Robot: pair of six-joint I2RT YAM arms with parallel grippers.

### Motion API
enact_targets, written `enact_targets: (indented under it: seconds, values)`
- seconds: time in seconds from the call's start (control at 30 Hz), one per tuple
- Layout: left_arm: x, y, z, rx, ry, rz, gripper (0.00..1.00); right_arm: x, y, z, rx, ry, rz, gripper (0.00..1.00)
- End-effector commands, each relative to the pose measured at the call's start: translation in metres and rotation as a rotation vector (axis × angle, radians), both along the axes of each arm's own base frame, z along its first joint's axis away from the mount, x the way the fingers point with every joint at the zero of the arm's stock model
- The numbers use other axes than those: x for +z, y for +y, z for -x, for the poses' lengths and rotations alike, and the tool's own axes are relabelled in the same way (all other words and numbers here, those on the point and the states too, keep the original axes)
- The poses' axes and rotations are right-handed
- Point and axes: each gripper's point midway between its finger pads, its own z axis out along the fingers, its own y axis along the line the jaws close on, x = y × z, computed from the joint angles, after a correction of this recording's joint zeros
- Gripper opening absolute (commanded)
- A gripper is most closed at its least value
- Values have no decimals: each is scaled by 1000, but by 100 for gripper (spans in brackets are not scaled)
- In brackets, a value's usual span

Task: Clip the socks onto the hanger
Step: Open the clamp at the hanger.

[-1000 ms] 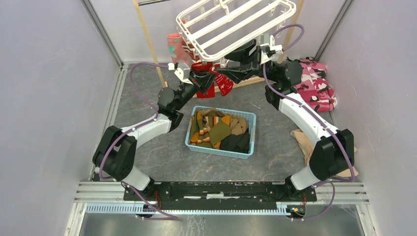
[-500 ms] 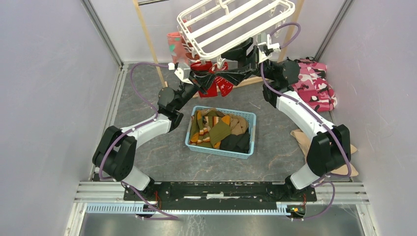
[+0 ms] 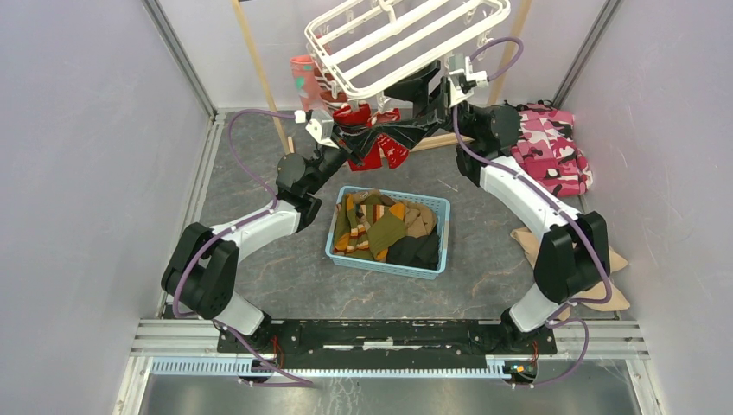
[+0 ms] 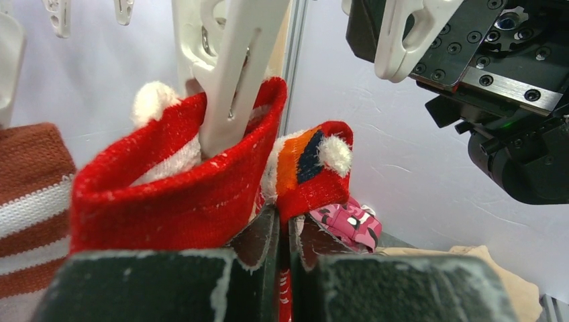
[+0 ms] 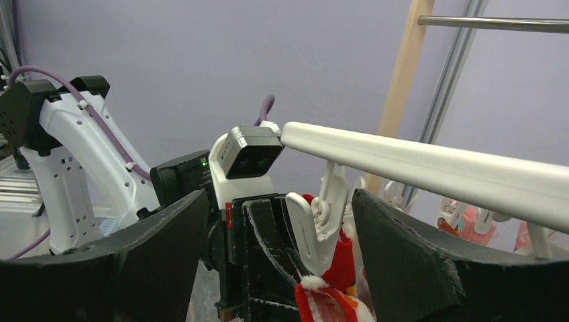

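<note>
A blue basket [image 3: 333, 238] full of clothes sits on the table between the two arms. A pink spotted cloth [image 3: 553, 151] lies far right. A tan cloth [image 3: 609, 277] lies by the right arm. A wooden pole [image 3: 259, 78] stands far left.

The white hanger [image 3: 406, 43] hangs high at the far side. It does not hide the tips of both arms from above. A pink sock [image 3: 302, 82] hangs at its left corner. In the left wrist view a brown and white striped sock [image 4: 27, 181] hangs on the left.

Both arms reach far and up, bent at the elbow, and meet under the near edge of the hanger.

The left gripper [image 4: 282, 228] is squeezed tight on the red sock [image 4: 174, 194] and holds it up under the hanger. A white clip [image 4: 228, 74] pokes down into the top of the sock. If it bites the sock, I cannot tell.

The right gripper [image 5: 278, 201] is spread wide and holds nothing. The clip hangs between its fingers, not touching them.
</note>
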Motion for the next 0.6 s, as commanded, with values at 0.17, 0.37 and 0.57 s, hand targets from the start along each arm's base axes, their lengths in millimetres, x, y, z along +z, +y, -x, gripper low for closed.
enact_targets:
  seconds: [0.17, 0.37, 0.57]
  values:
    - [22, 7, 7, 12, -56, 21, 2, 24, -2, 5, 34, 2, -102, 82]
    - [24, 8, 7, 16, -61, 19, 2, 25, -5, 7, 22, 13, -130, 77]
    - [26, 9, 9, 14, -63, 21, 2, 25, -5, 8, 42, 23, -144, 71]
